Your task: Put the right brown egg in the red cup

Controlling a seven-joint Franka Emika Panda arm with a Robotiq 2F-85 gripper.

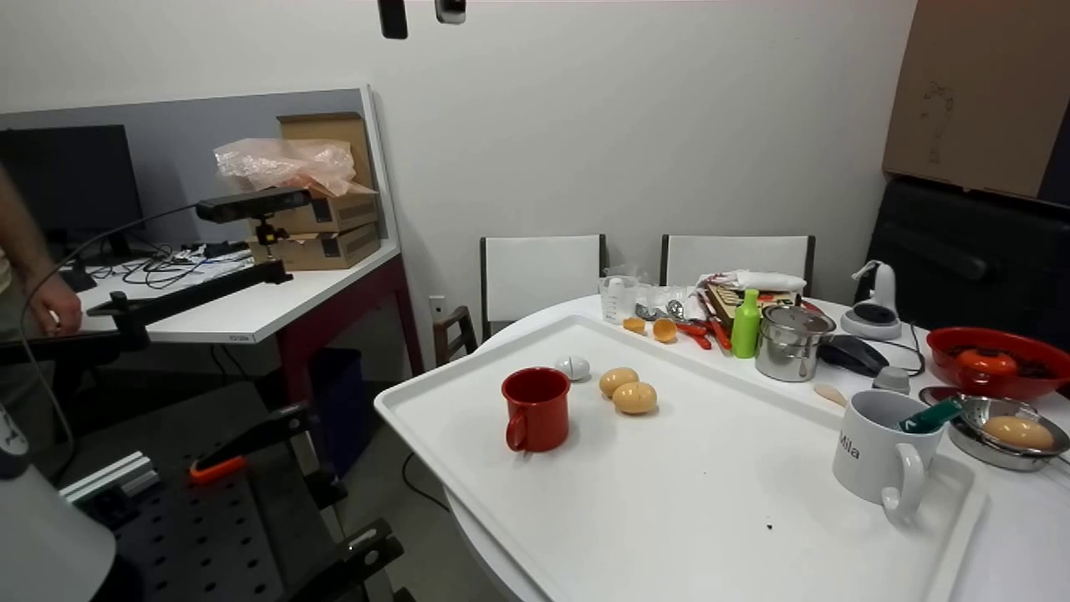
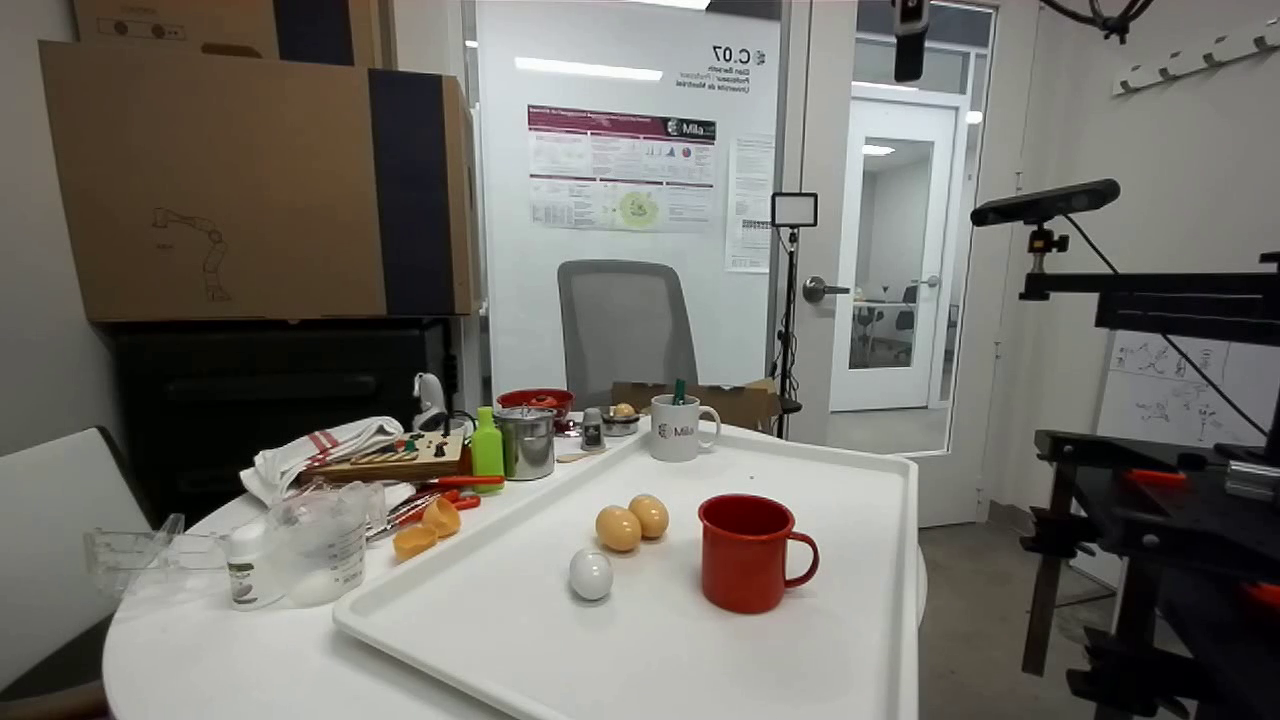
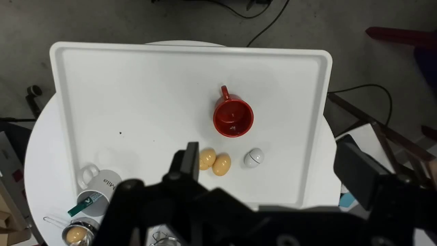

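In both exterior views the right brown egg lies on the white tray against another brown egg. From above, in the wrist view, that same right brown egg is the left one, its edge covered by a finger. The red cup stands upright a short way from the eggs, its inside bare. High over the tray hangs my gripper, wide open and holding nothing. Only its fingertips show in the exterior views.
A white egg lies beside the brown pair. On one tray corner stands a white mug with a green marker. Along the tray's outer side are a green bottle, a steel pot, orange shells and a red bowl.
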